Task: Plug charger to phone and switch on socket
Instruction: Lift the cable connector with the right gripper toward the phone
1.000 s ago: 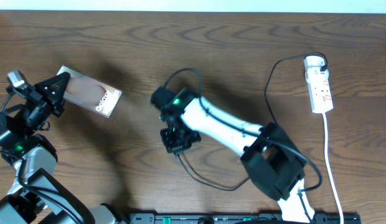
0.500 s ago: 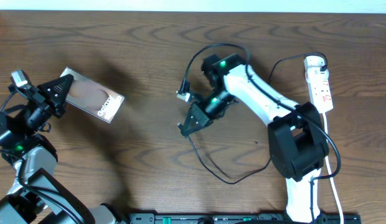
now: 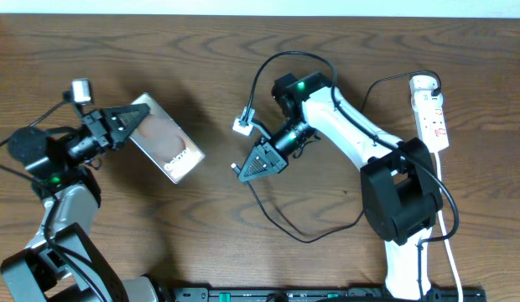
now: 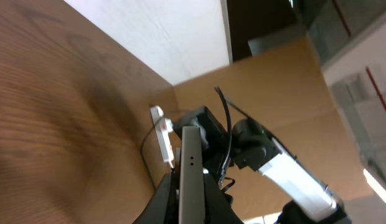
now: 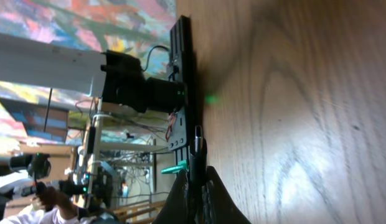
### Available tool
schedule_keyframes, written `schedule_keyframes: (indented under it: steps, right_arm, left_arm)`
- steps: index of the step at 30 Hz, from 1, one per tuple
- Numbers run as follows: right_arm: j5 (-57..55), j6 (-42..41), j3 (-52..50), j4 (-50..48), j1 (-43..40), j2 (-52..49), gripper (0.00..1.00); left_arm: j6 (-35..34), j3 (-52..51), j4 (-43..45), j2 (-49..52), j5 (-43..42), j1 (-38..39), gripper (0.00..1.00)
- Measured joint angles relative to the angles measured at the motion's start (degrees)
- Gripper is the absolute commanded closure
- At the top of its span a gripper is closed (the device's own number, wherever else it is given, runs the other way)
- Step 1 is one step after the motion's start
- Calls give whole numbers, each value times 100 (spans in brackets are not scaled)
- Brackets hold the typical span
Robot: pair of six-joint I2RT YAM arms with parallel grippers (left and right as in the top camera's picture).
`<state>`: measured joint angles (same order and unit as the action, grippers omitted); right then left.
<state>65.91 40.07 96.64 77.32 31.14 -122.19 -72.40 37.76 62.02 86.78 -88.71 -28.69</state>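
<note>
At left, left fingers (image 3: 122,113) grip the phone (image 3: 166,141), lettered end aimed lower-right toward right fingers (image 3: 255,159) pinching the charger (image 5: 197,148).

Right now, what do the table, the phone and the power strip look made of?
Table: brown wood or wood-look laminate, visible grain, matte. Phone: smooth silvery-grey back, faint sheen, possibly plastic or glass. Power strip: white smooth casing, likely moulded plastic.

phone (image 3: 163,138): silvery-grey slab, pale lettering at its lower-right end, angled diagonally, left of centre
charger (image 3: 358,120): thin black cable, looping mid-scene
socket (image 3: 429,113): white strip, red marks, far right
</note>
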Motion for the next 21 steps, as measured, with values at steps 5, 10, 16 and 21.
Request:
schedule_keyframes:
  steps: [5,10,16,21]
  right_arm:
    - [149,195,0,44,254,0,99]
    - [487,415,0,87,378,0,99]
    - [1038,776,0,160,382,0,99]
    - [1513,1043,-2,162,407,0,99]
  left_arm:
    - [111,0,101,0,-17,306,93]
    - [175,0,105,0,42,319,93]
    - [192,0,105,0,251,319,93]
    - [195,0,105,0,402,319,93]
